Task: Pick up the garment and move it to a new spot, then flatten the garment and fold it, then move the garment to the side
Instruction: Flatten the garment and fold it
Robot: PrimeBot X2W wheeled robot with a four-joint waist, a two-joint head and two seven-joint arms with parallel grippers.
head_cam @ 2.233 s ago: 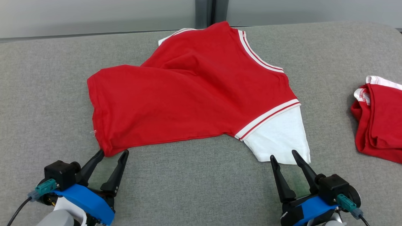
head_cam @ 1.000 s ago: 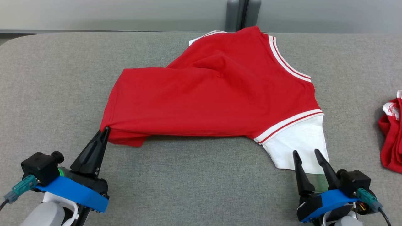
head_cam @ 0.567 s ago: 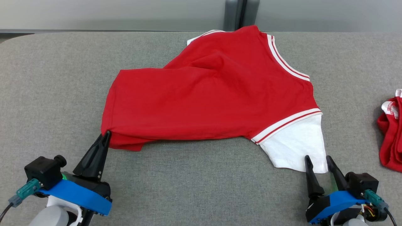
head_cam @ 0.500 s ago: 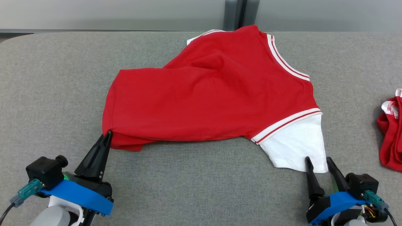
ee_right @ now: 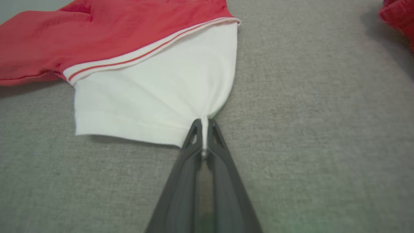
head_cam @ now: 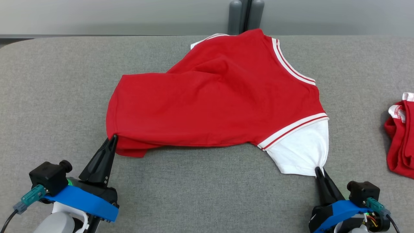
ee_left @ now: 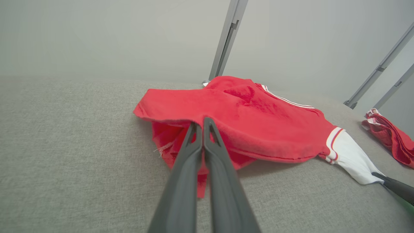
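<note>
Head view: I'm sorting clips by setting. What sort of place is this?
Probably a lab garment-folding station: a wide grey fabric-covered table, a plain pale wall behind, and a second red garment set aside.

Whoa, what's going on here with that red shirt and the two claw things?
A two-armed robot is handling a red and white shirt that lies rumpled on a grey padded table. Its left gripper is shut on a red corner, its right gripper on a corner of the white end. The shirt isn't folded yet. A second red garment lies bunched off to the right.
</note>
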